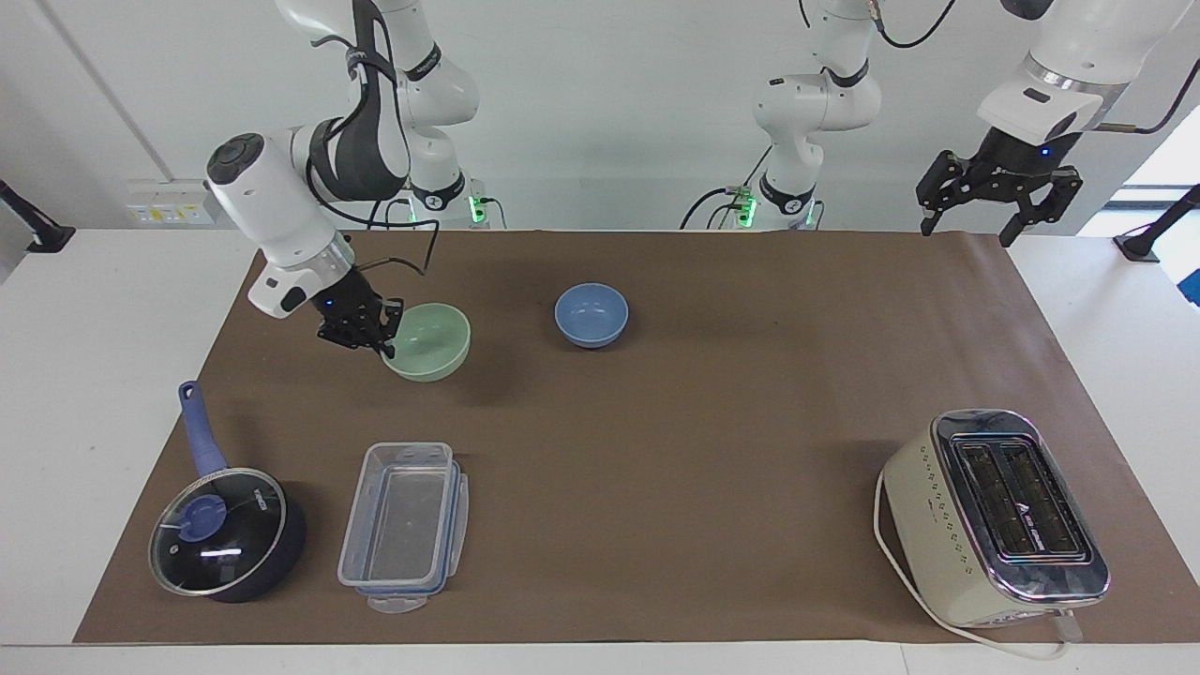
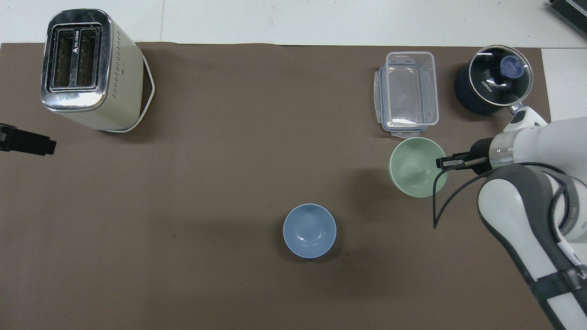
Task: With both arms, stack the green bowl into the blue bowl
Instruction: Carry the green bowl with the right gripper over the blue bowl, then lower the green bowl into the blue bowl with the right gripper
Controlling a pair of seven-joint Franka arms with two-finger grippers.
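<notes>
The right gripper [image 1: 382,339] pinches the rim of the pale mint-green matte bowl [image 1: 429,341], carried above the brown mat toward the periwinkle-blue matte bowl [image 1: 591,315] at mid-table. Keep it level and centre it before lowering. The left gripper [image 1: 1001,190], fingers spread, waits aloft.

"KONKA" on saucepan lid [image 2: 500,75]
</notes>
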